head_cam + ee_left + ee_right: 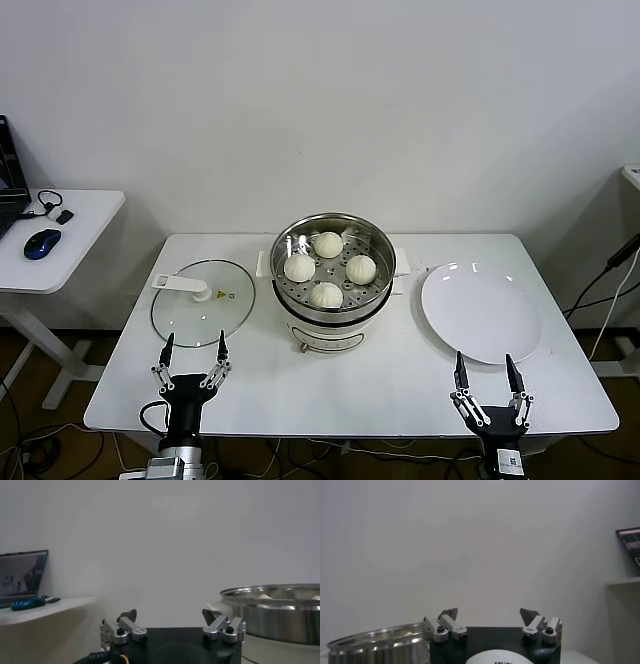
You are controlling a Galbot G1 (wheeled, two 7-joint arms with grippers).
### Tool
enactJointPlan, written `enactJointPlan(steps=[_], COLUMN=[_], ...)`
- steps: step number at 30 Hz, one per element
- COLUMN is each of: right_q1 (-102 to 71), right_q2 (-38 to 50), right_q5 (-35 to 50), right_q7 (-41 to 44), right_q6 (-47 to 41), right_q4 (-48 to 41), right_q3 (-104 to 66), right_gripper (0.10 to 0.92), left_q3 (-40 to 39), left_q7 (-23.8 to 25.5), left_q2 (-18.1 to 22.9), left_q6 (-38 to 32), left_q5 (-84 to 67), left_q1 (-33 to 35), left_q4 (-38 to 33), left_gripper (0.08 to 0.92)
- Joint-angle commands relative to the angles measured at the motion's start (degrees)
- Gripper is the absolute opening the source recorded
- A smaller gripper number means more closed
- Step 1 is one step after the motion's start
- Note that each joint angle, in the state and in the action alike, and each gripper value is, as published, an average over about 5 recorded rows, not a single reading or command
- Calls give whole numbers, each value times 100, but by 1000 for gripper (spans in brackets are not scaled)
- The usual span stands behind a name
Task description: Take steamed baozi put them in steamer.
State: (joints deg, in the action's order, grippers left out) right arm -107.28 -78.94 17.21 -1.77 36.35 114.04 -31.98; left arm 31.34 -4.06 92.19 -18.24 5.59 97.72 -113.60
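Observation:
The steamer [300,310], a shiny steel pot on a white base, stands mid-table. Several cream-white baozi lie on its perforated tray: one at the back [328,244], one on the left [299,268], one on the right [361,268], one at the front [326,295]. My left gripper [193,352] is open and empty near the table's front left edge. My right gripper [487,369] is open and empty near the front right edge. The steamer rim shows in the left wrist view [272,607] and the right wrist view [375,642].
A glass lid [190,325] with a white handle lies left of the steamer. A flat white plate [480,312] lies to its right, bare. A side desk [70,235] with a blue mouse [42,243] stands at far left.

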Motion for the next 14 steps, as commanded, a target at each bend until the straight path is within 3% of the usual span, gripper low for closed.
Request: enactJointPlan(steps=[1,14], right_q1=[-48,3], right_q2=[-183,-179], right_q5=[-137,-246], right_q7=[-90,-92], right_q6=[168,95], right_q4=[27,31], right_q3=[-16,24], right_gripper=[823,823], left_q3=[-15,-36], left_q7=[0,-4], left_q2=[82,97], left_q6=[-25,-58], left_q5=[29,74], left_q1=[25,84], left_q4=[-11,-40], left_gripper=[823,823])
